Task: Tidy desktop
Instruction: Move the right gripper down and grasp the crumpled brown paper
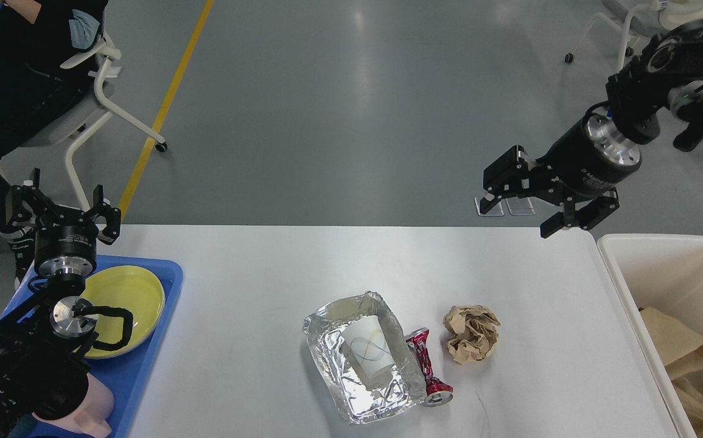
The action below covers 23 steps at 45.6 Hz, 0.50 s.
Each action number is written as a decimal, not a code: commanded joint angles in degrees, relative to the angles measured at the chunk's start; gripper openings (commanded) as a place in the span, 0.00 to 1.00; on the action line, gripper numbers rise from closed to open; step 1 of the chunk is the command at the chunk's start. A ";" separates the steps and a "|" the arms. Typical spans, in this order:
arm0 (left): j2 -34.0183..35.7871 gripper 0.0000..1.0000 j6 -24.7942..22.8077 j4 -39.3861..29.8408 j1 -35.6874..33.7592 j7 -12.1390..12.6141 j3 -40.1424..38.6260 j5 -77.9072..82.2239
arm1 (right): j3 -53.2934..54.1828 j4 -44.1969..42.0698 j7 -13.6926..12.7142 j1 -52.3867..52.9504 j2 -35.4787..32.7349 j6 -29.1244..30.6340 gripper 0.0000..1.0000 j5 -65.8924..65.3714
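Note:
The white desktop (pixel 266 280) holds a crumpled foil tray (pixel 360 358) with a white paper cup (pixel 369 353) lying in it. A crushed red can (pixel 427 371) lies against the tray's right side, and a ball of brown paper (pixel 472 333) sits just right of the can. My left gripper (pixel 62 204) is open and empty above the table's far left corner, over the blue tray. My right gripper (pixel 518 210) is open and empty, held in the air over the table's far right edge, well above and behind the brown paper.
A blue tray (pixel 150 340) at the left holds a yellow plate (pixel 126 298) and a pink cup (pixel 92 407). A cream-white bin (pixel 649 267) with brown paper bags stands off the table's right end. A seated person and office chairs are behind.

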 commanded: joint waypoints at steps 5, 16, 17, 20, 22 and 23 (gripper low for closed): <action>0.00 0.97 0.00 0.00 0.00 -0.07 0.00 0.03 | 2.91 -1.94 -0.01 -15.73 0.74 -9.40 1.00 0.17; 0.00 0.97 0.00 0.00 0.00 -0.07 0.00 -0.06 | 10.56 -8.44 -0.01 -33.14 3.46 -20.66 1.00 0.17; 0.00 0.97 0.00 0.00 0.00 0.02 0.00 -0.06 | 10.65 -9.05 -0.01 -33.84 3.73 -20.93 1.00 0.17; 0.00 0.97 0.00 0.00 0.00 0.02 0.00 -0.06 | 11.00 -11.08 -0.01 -35.51 5.04 -21.19 1.00 0.17; 0.00 0.97 0.00 0.00 0.00 -0.07 0.00 0.03 | 11.09 -12.39 -0.01 -36.39 5.92 -21.37 1.00 0.17; 0.00 0.97 0.00 0.00 0.00 0.02 0.00 0.03 | 11.27 -12.92 -0.01 -36.75 6.19 -21.54 1.00 0.17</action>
